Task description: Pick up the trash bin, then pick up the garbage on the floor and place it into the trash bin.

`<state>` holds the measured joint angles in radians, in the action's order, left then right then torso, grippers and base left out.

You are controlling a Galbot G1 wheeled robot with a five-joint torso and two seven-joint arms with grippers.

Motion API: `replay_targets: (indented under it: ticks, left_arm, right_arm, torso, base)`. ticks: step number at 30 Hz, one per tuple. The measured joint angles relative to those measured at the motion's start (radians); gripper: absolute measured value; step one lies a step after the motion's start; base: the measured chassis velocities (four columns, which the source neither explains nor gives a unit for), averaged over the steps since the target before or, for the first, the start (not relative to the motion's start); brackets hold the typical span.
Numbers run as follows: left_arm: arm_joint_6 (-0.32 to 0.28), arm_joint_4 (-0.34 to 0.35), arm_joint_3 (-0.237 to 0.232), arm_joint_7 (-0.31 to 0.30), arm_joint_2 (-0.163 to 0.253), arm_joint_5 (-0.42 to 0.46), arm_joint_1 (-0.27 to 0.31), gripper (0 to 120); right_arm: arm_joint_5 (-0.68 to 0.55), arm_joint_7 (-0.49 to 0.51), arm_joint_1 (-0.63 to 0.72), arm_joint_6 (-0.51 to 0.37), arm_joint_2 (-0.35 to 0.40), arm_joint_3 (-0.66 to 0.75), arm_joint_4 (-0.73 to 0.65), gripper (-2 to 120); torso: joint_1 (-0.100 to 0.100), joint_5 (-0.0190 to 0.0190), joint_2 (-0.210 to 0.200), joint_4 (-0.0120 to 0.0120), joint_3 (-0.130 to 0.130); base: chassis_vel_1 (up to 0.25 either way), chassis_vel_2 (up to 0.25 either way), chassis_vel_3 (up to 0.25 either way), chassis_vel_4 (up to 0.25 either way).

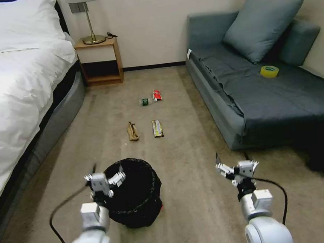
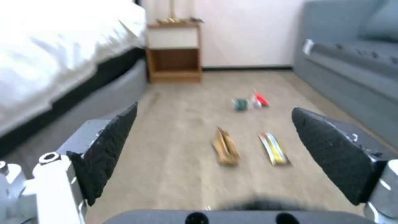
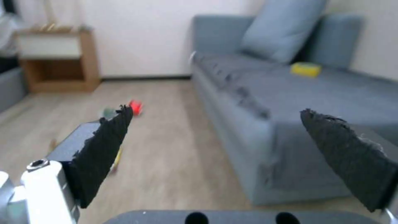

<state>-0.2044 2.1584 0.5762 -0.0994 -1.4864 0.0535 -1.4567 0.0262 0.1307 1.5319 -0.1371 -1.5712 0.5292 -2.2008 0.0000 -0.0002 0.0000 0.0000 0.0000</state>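
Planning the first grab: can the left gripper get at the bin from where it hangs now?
Probably yes. The left gripper hangs open by the bin, at its rim on the robot's left side, with nothing between them. The right gripper hangs open off to the right, out of the way.

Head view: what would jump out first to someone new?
The round trash bin lined with crinkly black plastic stands on the carpet, with the left gripper over its rim, jaws open. Beyond lie four small litter pieces. The right gripper hovers open near the grey sofa.
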Motion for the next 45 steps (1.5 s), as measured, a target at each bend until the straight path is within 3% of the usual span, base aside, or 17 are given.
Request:
replay_targets:
  ticks: [2,4,7,9,11,13,16,19,22,23,26,27,29,31,36,45]
  left_arm:
    - [-0.062,0.051,0.009,-0.031,0.005,0.016,0.030,100]
    - [-0.078,0.064,0.010,-0.045,0.008,0.028,0.032,100]
    - [-0.110,0.124,0.017,-0.135,0.067,0.079,0.022,100]
    - [-0.116,0.125,0.016,-0.140,0.076,0.087,0.019,100]
    - [-0.145,0.144,0.017,-0.155,0.120,0.137,0.005,100]
    - [-0.172,0.152,0.016,-0.172,0.133,0.163,0.000,100]
    - [-0.304,0.185,0.008,-0.259,0.175,0.276,-0.010,100]
    - [-0.345,0.186,0.008,-0.286,0.184,0.307,-0.012,100]
    - [-0.443,0.195,0.001,-0.360,0.203,0.445,-0.006,100]
    - [-0.443,0.195,0.001,-0.360,0.203,0.445,-0.006,100]
    - [-0.529,0.191,-0.011,-0.466,0.246,0.644,0.028,100]
    - [-0.529,0.191,-0.011,-0.466,0.246,0.644,0.028,100]
    - [-0.541,0.168,-0.018,-0.562,0.277,0.767,0.060,100]
    - [-0.542,0.145,-0.023,-0.619,0.300,0.826,0.072,100]
    - [-0.541,0.104,-0.030,-0.658,0.324,0.882,0.067,100]
    - [-0.536,0.008,-0.064,-0.691,0.330,0.929,0.061,100]
  right_arm:
    - [0.009,0.048,-0.006,-0.049,-0.027,-0.008,-0.076,100]
    - [0.004,0.053,-0.007,-0.059,-0.025,-0.008,-0.092,100]
    - [-0.028,0.071,-0.004,-0.089,-0.004,-0.002,-0.143,100]
    - [-0.030,0.071,-0.004,-0.090,-0.003,-0.002,-0.143,100]
    - [-0.040,0.072,-0.005,-0.096,0.011,0.001,-0.145,100]
    - [-0.043,0.072,-0.006,-0.099,0.016,0.002,-0.145,100]
    - [-0.052,0.072,-0.009,-0.105,0.032,0.006,-0.145,100]
    - [-0.056,0.072,-0.010,-0.106,0.038,0.006,-0.145,100]
    - [-0.057,0.071,-0.013,-0.107,0.042,0.007,-0.145,100]
    - [-0.057,0.071,-0.013,-0.107,0.042,0.007,-0.145,100]
    - [-0.060,0.070,-0.017,-0.107,0.048,0.007,-0.144,100]
    - [-0.060,0.070,-0.017,-0.107,0.048,0.007,-0.144,100]
    - [-0.061,0.070,-0.019,-0.107,0.049,0.007,-0.143,100]
    - [-0.061,0.069,-0.020,-0.106,0.050,0.006,-0.140,100]
    - [-0.061,0.069,-0.023,-0.103,0.054,0.005,-0.133,100]
    - [-0.060,0.068,-0.027,-0.099,0.060,0.005,-0.126,100]
  torso:
    - [0.000,0.0004,0.000,-0.0003,0.000]
    - [0.000,-0.0004,0.000,-0.0002,0.000]
    - [0.000,0.0006,0.000,0.0001,0.000]
    - [0.000,0.0002,0.000,0.0000,0.000]
    - [0.000,0.0005,0.000,0.0000,0.000]
    - [0.000,0.0004,0.000,0.0001,0.000]
    - [0.000,0.0004,0.000,0.0000,0.000]
    - [0.000,0.0002,0.000,0.0000,0.000]
    - [0.000,0.0000,0.000,0.0002,0.000]
    - [0.000,0.0000,0.000,0.0002,0.000]
    - [0.000,0.0001,0.000,0.0000,0.000]
    - [0.000,0.0001,0.000,0.0000,0.000]
    - [0.000,0.0001,0.000,0.0000,0.000]
    - [0.000,0.0001,0.000,-0.0001,0.000]
    - [0.000,0.0002,0.000,0.0000,0.000]
    - [0.000,0.0001,0.000,0.0000,0.000]
  base:
    - [0.000,0.000,0.000,0.000]
    - [0.000,0.000,0.000,0.000]
    - [0.000,0.000,0.000,0.000]
    - [0.000,0.000,0.000,0.000]
    - [0.000,0.000,0.000,0.000]
    - [0.000,0.000,0.000,0.000]
    - [0.000,0.000,0.000,0.000]
    - [0.000,0.000,0.000,0.000]
    - [0.000,0.000,0.000,0.000]
    - [0.000,0.000,0.000,0.000]
    - [0.000,0.000,0.000,0.000]
    - [0.000,0.000,0.000,0.000]
    - [0.000,0.000,0.000,0.000]
    - [0.000,0.000,0.000,0.000]
    - [0.000,0.000,0.000,0.000]
    - [0.000,0.000,0.000,0.000]
